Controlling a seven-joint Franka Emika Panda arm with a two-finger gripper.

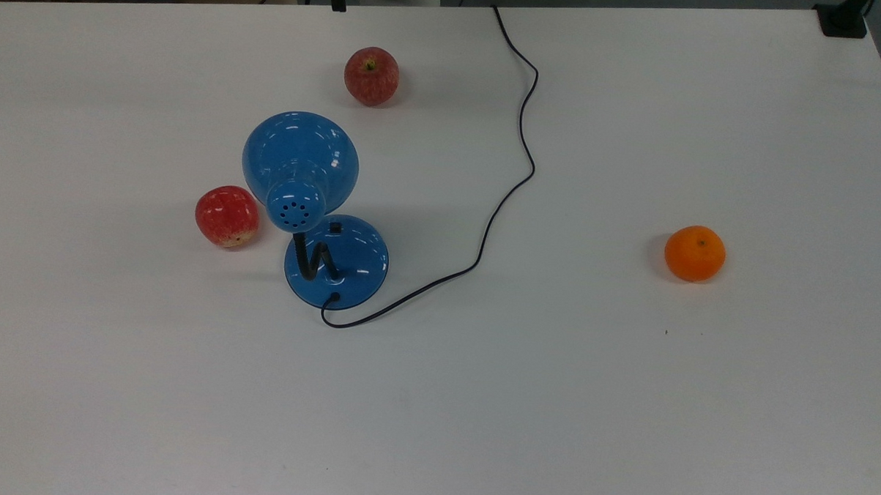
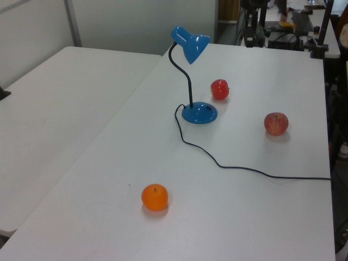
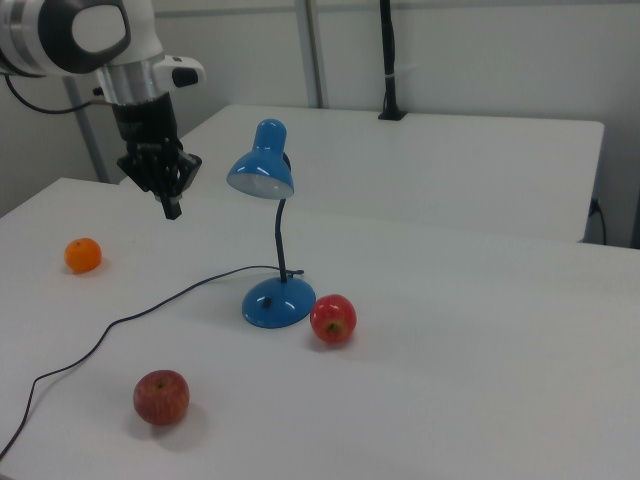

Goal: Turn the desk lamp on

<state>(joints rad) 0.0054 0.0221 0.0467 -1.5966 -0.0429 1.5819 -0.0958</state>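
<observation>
- Right view shows our gripper point(image 3: 172, 207) hanging high above the table point(image 3: 480, 400), fingers pressed together into one point, gripping nothing.
- We judge that suits this step: a single closed tip can push the small black switch point(image 1: 334, 228) on the round base (a straight downward press, we think, so the base does not slide).
- We should keep clear of the shade and neck on the way down.
- The desk lamp point(image 3: 272, 240) stands mid-table beside a red apple point(image 3: 333, 319), well below the fingers and toward the right view's right.
</observation>
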